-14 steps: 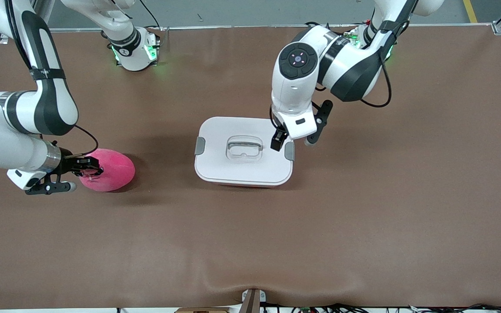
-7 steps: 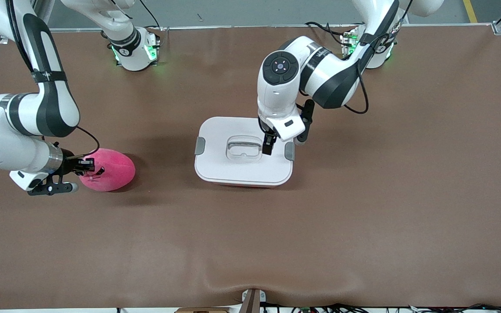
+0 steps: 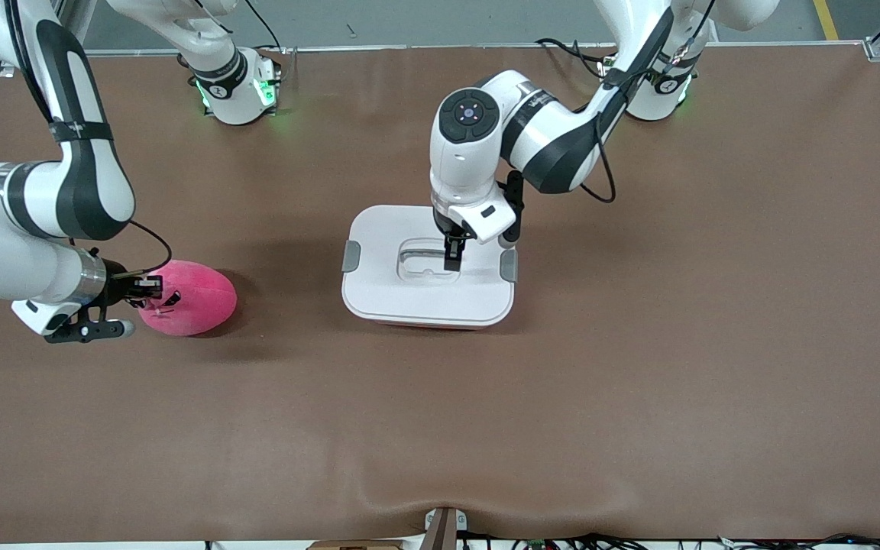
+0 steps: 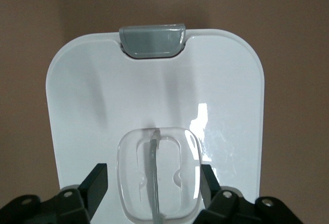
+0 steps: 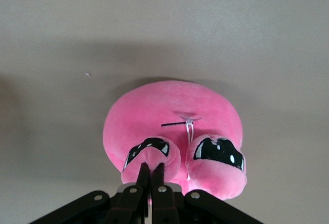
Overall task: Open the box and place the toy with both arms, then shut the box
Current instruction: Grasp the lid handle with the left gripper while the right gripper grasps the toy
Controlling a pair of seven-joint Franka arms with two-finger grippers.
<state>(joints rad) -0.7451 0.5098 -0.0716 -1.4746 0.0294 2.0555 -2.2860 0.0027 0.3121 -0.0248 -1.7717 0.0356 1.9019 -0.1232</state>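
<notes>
**Left gripper reaches the lid handle; right gripper pinches the toy**

Since a second ago the left gripper has slid from the box's grey clip to the clear handle in the middle of the lid. Its fingers stand wide apart on either side of the handle, gripping nothing. The box sits closed on the brown surface directly beneath it. Toward the right arm's end, the right gripper has pinched tight on the pink toy, its fingers clamping a nub by the dark eyes. The toy rests on the surface, well apart from the box.
</notes>
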